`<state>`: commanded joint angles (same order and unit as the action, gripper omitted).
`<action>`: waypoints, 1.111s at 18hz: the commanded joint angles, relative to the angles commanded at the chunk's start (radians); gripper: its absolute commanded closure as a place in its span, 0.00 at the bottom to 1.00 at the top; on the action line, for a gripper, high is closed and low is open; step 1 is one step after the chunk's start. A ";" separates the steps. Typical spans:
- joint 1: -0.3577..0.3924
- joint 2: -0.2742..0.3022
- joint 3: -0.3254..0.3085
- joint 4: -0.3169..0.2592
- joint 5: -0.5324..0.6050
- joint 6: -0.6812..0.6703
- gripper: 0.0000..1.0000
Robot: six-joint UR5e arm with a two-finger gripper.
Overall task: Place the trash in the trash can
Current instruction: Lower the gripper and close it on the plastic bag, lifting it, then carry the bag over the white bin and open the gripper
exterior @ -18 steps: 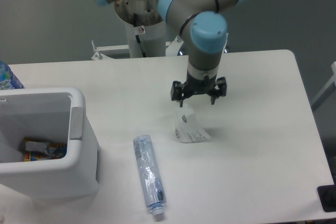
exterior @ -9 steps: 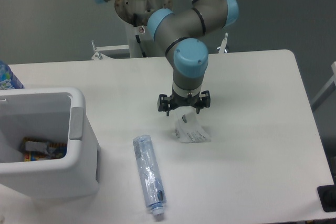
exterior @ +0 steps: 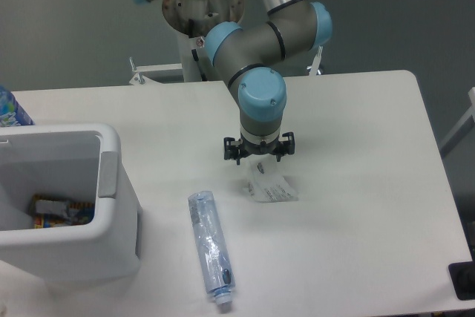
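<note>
The crumpled clear wrapper (exterior: 272,188) with faint print lies on the white table (exterior: 364,131) near its middle. My gripper (exterior: 260,159) points straight down, right above the wrapper's upper left end, with its jaws spread and nothing held. The long crushed bluish bottle (exterior: 211,250) lies on the table to the lower left of the gripper, cap end toward the front edge. The white trash can (exterior: 111,142) with a grey tab (exterior: 109,174) stands at the left.
Some coloured rubbish (exterior: 58,210) lies inside the trash can. A blue-labelled bottle (exterior: 10,110) shows at the far left edge. A black object (exterior: 463,280) sits at the table's front right corner. The arm's base (exterior: 200,42) stands behind the table.
The gripper has moved left and slightly toward the front, from the upper right of the wrapper to right over its upper end. Wrapper and bottle have not moved.
</note>
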<state>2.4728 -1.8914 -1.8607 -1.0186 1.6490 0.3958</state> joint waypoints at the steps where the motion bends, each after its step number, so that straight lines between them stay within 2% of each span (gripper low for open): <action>1: 0.000 0.000 0.005 0.000 0.002 -0.002 0.59; 3: 0.000 0.005 0.009 -0.002 0.002 -0.005 0.83; 6: 0.000 0.008 0.012 -0.003 0.000 -0.002 1.00; 12: 0.005 0.015 0.044 -0.005 -0.008 -0.017 1.00; 15: 0.014 0.044 0.090 -0.012 -0.029 -0.015 1.00; 17: 0.029 0.072 0.123 -0.011 -0.079 -0.034 1.00; 19: 0.041 0.086 0.167 -0.006 -0.161 -0.112 1.00; 20: 0.049 0.089 0.222 -0.006 -0.208 -0.170 1.00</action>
<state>2.5218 -1.8025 -1.6388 -1.0247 1.4409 0.2261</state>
